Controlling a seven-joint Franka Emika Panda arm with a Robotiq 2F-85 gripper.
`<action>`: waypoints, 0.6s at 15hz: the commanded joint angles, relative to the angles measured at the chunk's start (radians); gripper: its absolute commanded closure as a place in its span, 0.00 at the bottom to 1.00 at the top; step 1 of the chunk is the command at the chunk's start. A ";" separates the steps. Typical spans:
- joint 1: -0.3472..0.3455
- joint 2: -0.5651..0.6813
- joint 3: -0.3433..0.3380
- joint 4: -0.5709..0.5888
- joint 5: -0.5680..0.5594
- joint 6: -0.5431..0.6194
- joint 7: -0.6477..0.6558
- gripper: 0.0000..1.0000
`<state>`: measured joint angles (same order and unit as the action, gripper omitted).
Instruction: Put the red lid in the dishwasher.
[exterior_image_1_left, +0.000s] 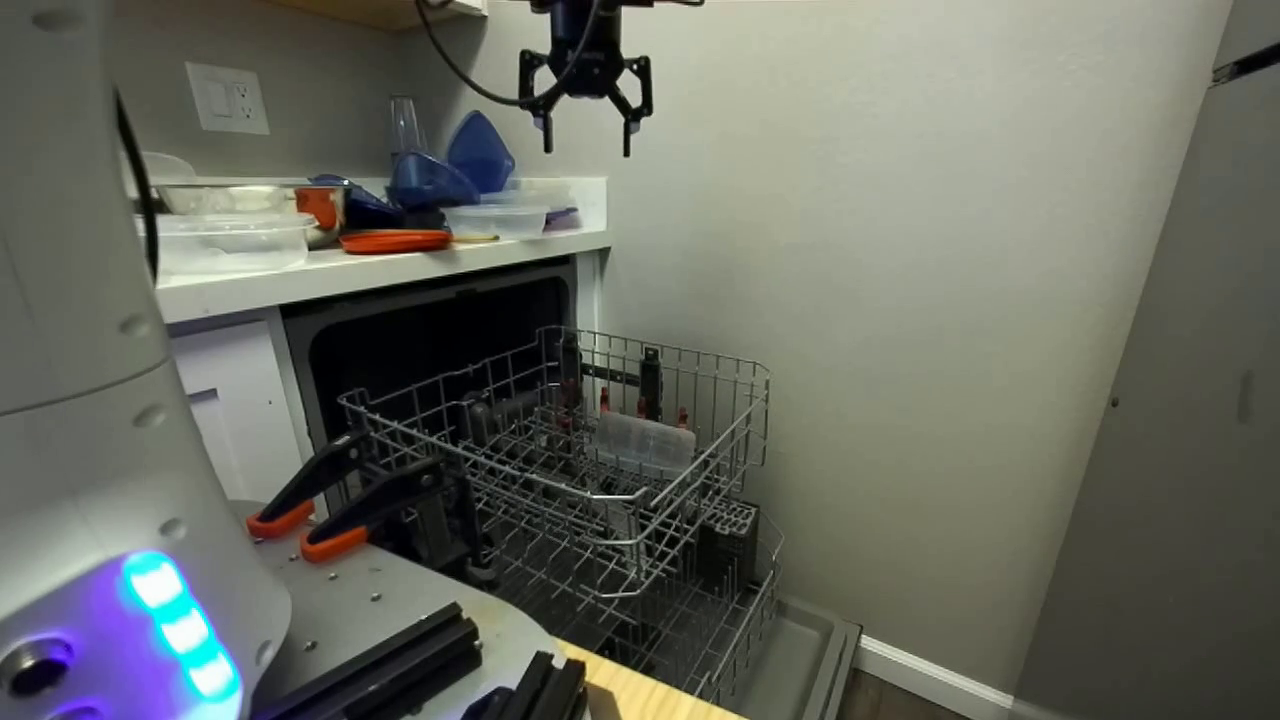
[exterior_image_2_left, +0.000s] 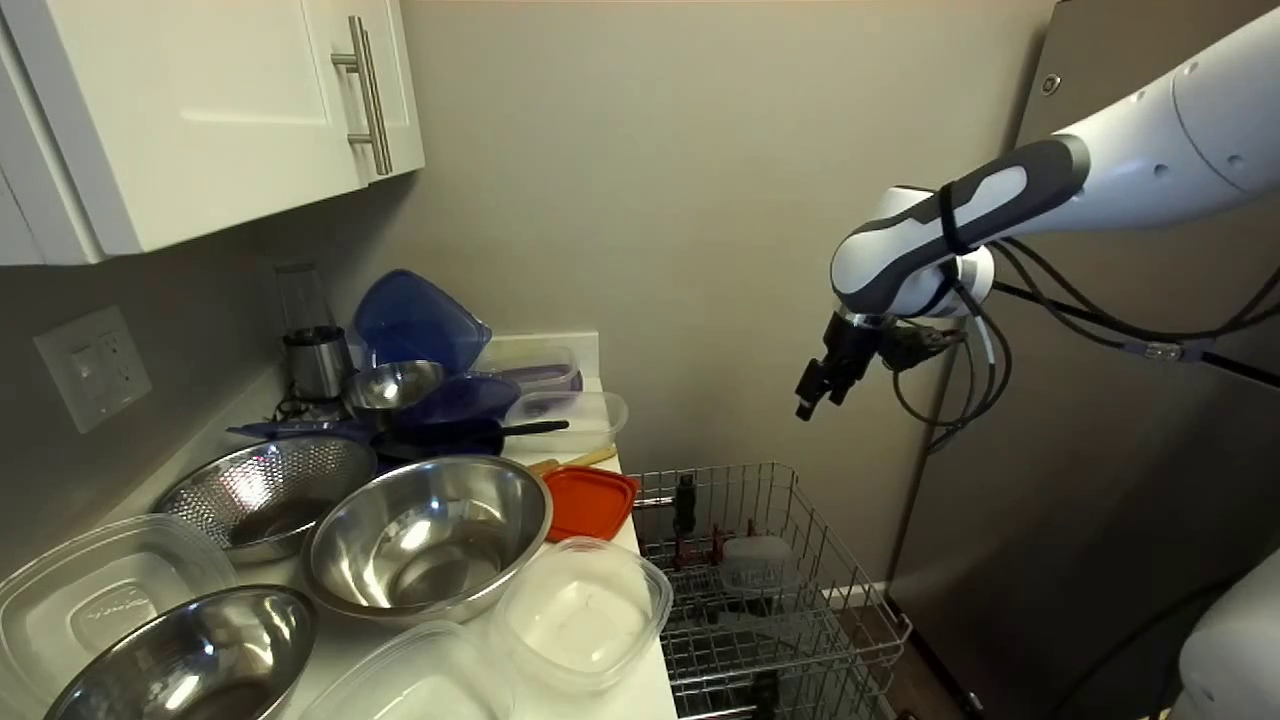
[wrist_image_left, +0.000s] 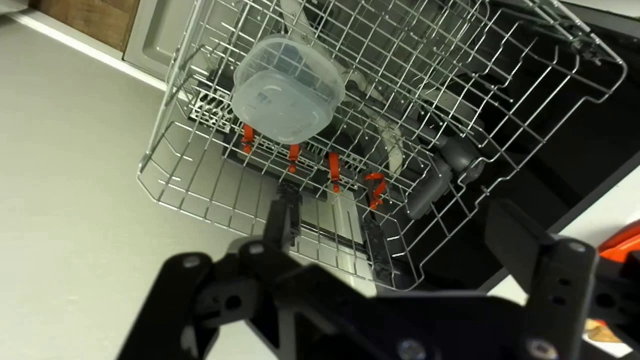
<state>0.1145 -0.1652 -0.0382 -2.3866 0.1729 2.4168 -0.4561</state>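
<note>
The red lid (exterior_image_2_left: 592, 502) lies flat on the counter's edge beside the dishwasher, next to a steel bowl. It also shows in an exterior view (exterior_image_1_left: 393, 241), and part of it at the right edge of the wrist view (wrist_image_left: 622, 243). The dishwasher (exterior_image_1_left: 430, 335) is open, with its grey wire rack (exterior_image_2_left: 800, 655) pulled out; the rack fills much of the wrist view (wrist_image_left: 415, 65). My gripper (exterior_image_1_left: 587, 150) is open and empty, high above the rack and to the side of the lid; it also shows in an exterior view (exterior_image_2_left: 820, 405) and the wrist view (wrist_image_left: 390, 227).
A clear plastic container (wrist_image_left: 285, 102) sits in the rack by several red clips. The counter holds steel bowls (exterior_image_2_left: 430, 540), clear tubs (exterior_image_2_left: 585, 612), blue plastic items (exterior_image_2_left: 420, 320) and a wooden handle (exterior_image_2_left: 590, 456). Orange-tipped clamps (exterior_image_1_left: 375, 500) are on the robot's base. A wall stands behind.
</note>
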 joint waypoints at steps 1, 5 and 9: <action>0.038 0.048 0.052 0.019 0.033 0.073 -0.004 0.00; 0.089 0.088 0.105 0.059 0.104 0.084 -0.042 0.00; 0.120 0.131 0.143 0.116 0.264 0.058 -0.091 0.00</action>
<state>0.2279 -0.0702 0.0858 -2.3123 0.3203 2.4857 -0.4791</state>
